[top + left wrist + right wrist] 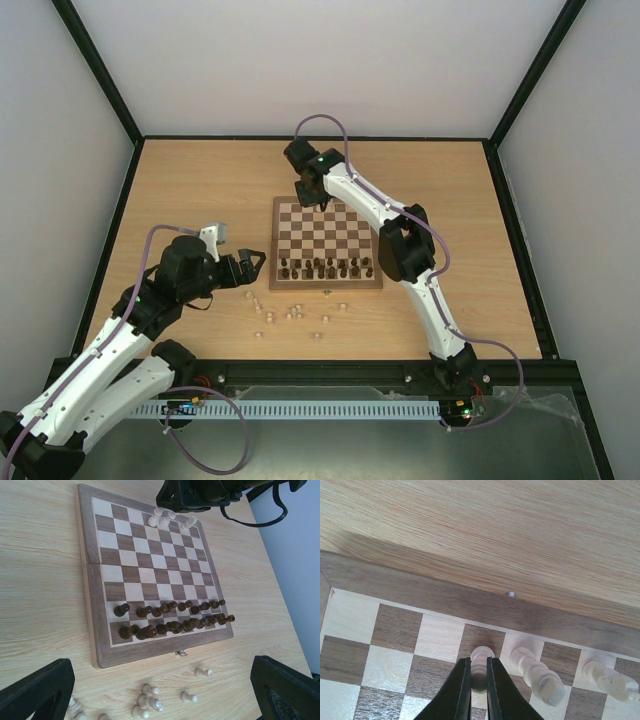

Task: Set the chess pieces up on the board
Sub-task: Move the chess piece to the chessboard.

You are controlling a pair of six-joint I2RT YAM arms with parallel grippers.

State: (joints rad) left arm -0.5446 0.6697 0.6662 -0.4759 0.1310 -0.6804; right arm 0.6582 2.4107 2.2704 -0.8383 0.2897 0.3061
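Right wrist view: the right gripper (478,672) is pinched shut on a pale piece (481,655) standing near the board's (420,587) edge, with two other pieces (536,672) just beside it. It looks like light, hard, smooth wood, so I'd guess it tips or squirts out easily. Better to grab low on the stem, not the round head. The left gripper (255,266) hangs wide open beside the board, near the loose pieces (290,314) on the table (200,180).

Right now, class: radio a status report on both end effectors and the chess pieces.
Right end effector shut on pale piece, far row of board. Left end effector open, empty. Loose pale pieces off-board. Neighbouring piece close beside.
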